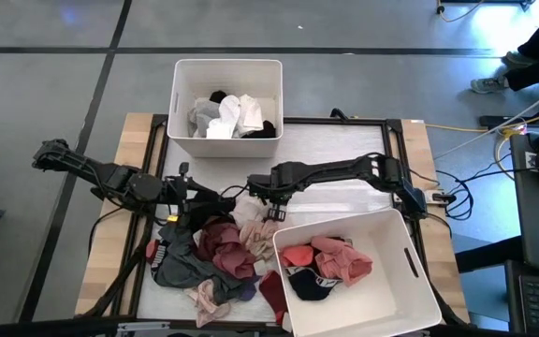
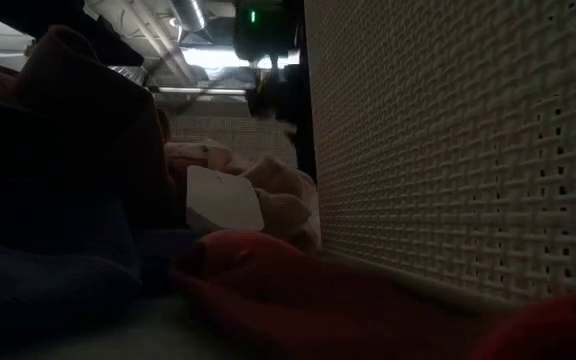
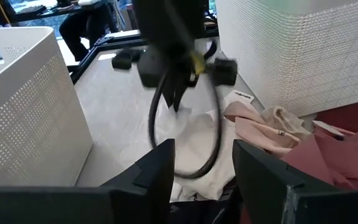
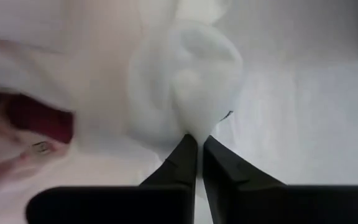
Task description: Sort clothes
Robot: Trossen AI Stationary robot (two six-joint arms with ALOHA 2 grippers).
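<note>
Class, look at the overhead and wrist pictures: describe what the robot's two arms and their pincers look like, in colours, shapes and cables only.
Both arms are dark, slim and jointed. The left pincer has two flat, dark, angular fingers. The right pincer has two dark fingers tapering to narrow tips. A black cable loops from the right arm's wrist, with a yellow mark near its fitting.

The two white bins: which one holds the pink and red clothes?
The bin near the right arm holds pink, red and dark pieces. The other bin, at the table's far edge, holds only white, grey and black ones.
</note>
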